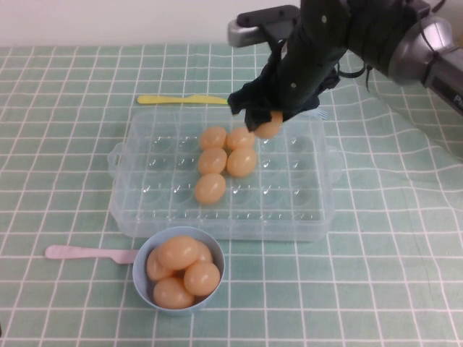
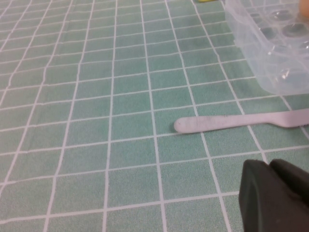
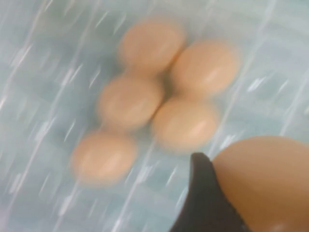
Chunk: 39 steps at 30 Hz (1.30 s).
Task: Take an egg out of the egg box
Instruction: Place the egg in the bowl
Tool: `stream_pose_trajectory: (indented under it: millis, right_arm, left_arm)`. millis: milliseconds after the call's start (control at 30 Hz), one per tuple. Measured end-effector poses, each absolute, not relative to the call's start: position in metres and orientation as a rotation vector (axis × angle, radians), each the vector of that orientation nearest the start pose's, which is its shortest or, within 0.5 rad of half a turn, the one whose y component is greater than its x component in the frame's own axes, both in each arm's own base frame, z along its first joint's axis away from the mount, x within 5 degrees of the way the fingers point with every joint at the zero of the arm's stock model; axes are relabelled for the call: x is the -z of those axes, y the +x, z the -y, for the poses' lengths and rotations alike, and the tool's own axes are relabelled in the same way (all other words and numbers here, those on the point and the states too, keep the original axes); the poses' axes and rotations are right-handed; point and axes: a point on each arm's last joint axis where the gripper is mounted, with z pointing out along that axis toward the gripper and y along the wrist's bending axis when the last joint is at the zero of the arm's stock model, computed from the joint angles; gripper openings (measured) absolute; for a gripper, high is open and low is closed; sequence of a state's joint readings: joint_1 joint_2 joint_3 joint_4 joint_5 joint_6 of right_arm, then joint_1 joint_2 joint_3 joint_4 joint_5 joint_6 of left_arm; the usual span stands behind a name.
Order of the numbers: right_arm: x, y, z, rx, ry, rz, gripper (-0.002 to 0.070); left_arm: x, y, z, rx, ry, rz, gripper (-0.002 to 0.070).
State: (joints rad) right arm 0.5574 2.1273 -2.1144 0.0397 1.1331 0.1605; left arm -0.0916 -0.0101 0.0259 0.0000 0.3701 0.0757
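The clear plastic egg box [image 1: 145, 210] lies mid-table with several pale orange eggs [image 1: 213, 160] in its dimples. My right gripper [image 1: 264, 119] is shut on one egg [image 1: 270, 126] and holds it above the box's far middle. In the right wrist view that egg [image 3: 268, 181] fills the corner beside a dark finger [image 3: 203, 203], with several eggs [image 3: 130, 101] in the box below. My left gripper [image 2: 275, 195] hovers low over the tablecloth left of the box, out of the high view; its fingers are together. A corner of the box [image 2: 270, 43] shows there.
A small light-blue bowl [image 1: 141, 278] holding several eggs stands in front of the box. A pink plastic knife [image 1: 87, 254] lies left of the bowl and shows in the left wrist view [image 2: 241, 121]. A yellow knife [image 1: 181, 100] lies behind the box.
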Motion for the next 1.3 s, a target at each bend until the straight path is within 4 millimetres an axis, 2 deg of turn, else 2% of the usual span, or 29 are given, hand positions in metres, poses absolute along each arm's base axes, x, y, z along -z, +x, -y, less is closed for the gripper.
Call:
stream_pose_trajectory:
  millis: [167,400,533,633,767,933,1033,1133,1300]
  right_arm:
    - [-0.322,0.362,-0.279,-0.294,-0.776,-2.604,0.0378]
    - [-0.332,0.302,-0.333,-0.360,-1.073,-2.502,0.0377]
    - [-0.332,0.273,-0.357,-0.458,-1.166,-2.487,0.0377]
    - [-0.332,0.258,-0.367,-0.510,-1.209,-2.484,0.0377]
    - [-0.325,0.247,-0.365,-0.499,-1.245,-2.515,0.0377]
    - [-0.308,0.225,-0.346,-0.379,-1.318,-2.581,0.0376]
    - [-0.307,0.214,-0.342,-0.354,-1.354,-2.576,0.0376]
    - [-0.304,0.210,-0.344,-0.348,-1.372,-2.576,0.0376]
    - [-0.286,0.214,-0.351,-0.323,-1.388,-2.615,0.0376]
  left_arm:
    - [-0.172,0.052,0.005,0.011,0.156,-1.863,-0.0003]
    - [-0.172,0.052,0.005,0.011,0.156,-1.863,-0.0003]
    - [-0.172,0.052,0.005,0.011,0.156,-1.863,-0.0003]
    - [-0.172,0.052,0.005,0.011,0.156,-1.863,-0.0003]
    - [-0.172,0.052,0.005,0.011,0.156,-1.863,-0.0003]
    - [-0.172,0.052,0.005,0.011,0.156,-1.863,-0.0003]
    - [-0.172,0.052,0.005,0.011,0.156,-1.863,-0.0003]
    - [-0.172,0.052,0.005,0.011,0.156,-1.863,-0.0003]
    - [-0.172,0.052,0.005,0.011,0.156,-1.863,-0.0003]
